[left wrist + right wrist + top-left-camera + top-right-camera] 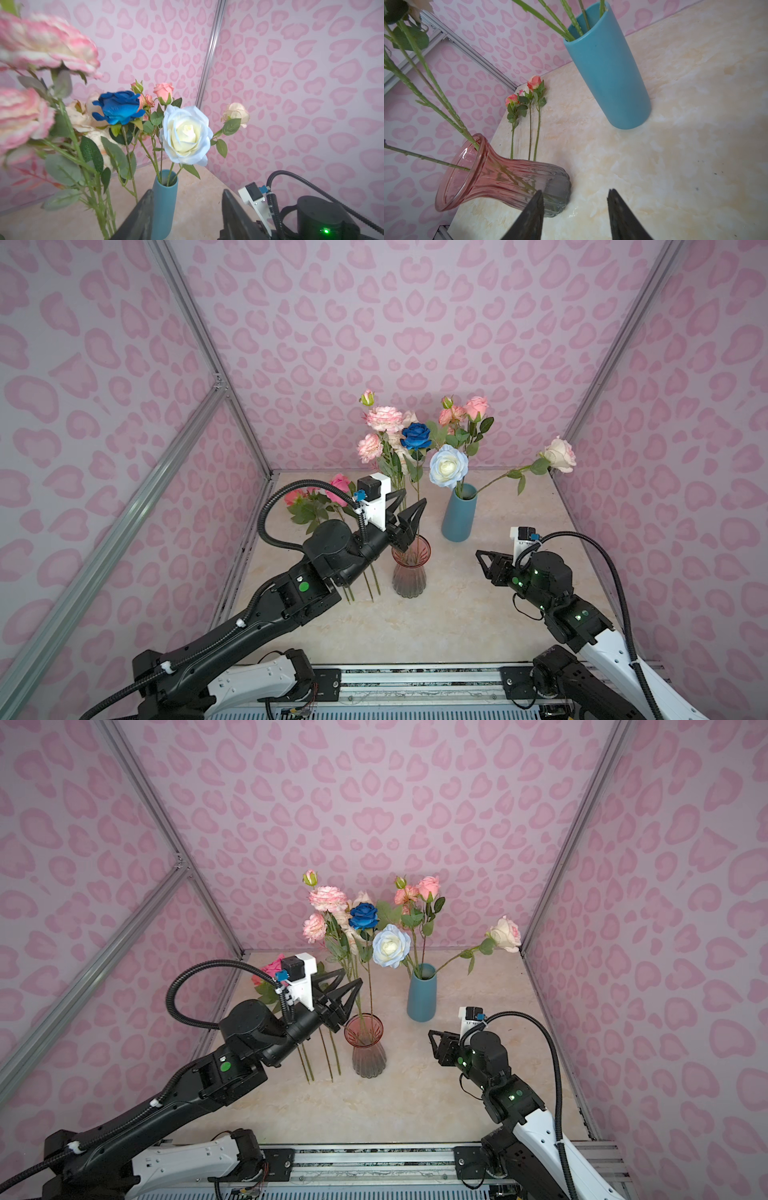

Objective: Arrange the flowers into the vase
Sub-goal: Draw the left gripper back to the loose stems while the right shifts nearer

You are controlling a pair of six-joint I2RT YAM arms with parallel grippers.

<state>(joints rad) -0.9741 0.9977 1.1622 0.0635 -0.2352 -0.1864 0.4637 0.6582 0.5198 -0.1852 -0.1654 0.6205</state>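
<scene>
The left hand (413,499), open and empty, hangs over the pink glass vase (410,572) beside its flowers (384,418); more fill the blue vase (459,514). Three roses (529,99) lie on the counter (457,622) behind that arm; the right hand (575,192) gapes empty.

Pink heart-patterned walls (374,323) closed three sides, aluminium rails (204,335) at the corners; a cream marbled tabletop (457,614) lay beneath the left gripper (414,497)
</scene>
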